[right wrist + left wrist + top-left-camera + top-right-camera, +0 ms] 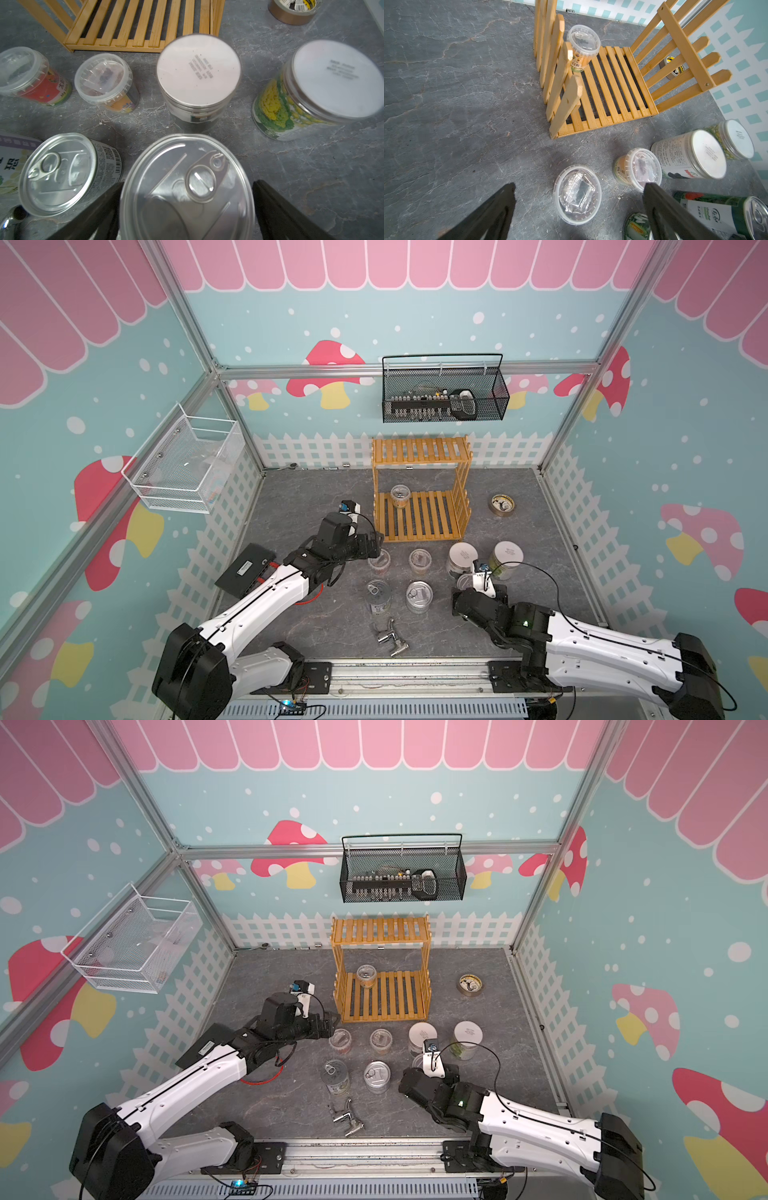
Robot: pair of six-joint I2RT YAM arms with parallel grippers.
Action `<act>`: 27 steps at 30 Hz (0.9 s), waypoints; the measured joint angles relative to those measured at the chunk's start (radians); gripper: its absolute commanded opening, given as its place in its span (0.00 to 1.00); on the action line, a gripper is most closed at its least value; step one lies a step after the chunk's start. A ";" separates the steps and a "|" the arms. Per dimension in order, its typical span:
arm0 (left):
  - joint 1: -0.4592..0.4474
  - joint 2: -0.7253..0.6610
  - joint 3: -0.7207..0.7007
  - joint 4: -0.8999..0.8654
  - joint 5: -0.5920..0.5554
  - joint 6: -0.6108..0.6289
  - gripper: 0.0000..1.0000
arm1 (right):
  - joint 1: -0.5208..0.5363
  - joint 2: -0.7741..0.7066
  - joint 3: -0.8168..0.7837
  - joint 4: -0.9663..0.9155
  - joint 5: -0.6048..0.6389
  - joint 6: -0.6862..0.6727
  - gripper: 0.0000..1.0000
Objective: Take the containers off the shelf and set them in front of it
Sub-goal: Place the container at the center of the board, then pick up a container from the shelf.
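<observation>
– Left wrist view: what's on the yellowish slatted wooden shelf [685, 46]?
– One small clear plastic tub [582, 44], lower tier, back corner. Left gripper [579, 185] gapes empty.
– Right gripper [188, 182]?
– Spread wide, straddling a silver pull-tab tin [166, 162] standing before the shelf.

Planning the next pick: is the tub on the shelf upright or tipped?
Upright. The tub stands on the lower tier of the shelf, base on the slats and clear lid facing up, beside the side rail.

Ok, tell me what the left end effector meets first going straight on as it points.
Probably the nearest clear tub, just ahead between the left end effector's open fingers; depth is uncertain.
</observation>
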 measured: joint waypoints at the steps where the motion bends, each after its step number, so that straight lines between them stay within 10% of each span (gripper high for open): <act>1: 0.000 0.000 0.000 0.000 0.000 0.000 0.99 | 0.000 -0.001 0.022 -0.007 0.003 -0.010 0.99; 11: 0.011 -0.013 0.000 -0.002 0.000 0.000 0.99 | -0.031 0.022 0.221 0.085 0.019 -0.264 0.99; 17: 0.017 -0.034 0.000 -0.004 0.003 0.000 0.99 | -0.323 0.141 0.219 0.368 -0.216 -0.498 0.99; 27: 0.039 -0.054 0.000 -0.004 0.011 -0.001 0.99 | -0.479 0.612 0.430 0.651 -0.510 -0.692 0.99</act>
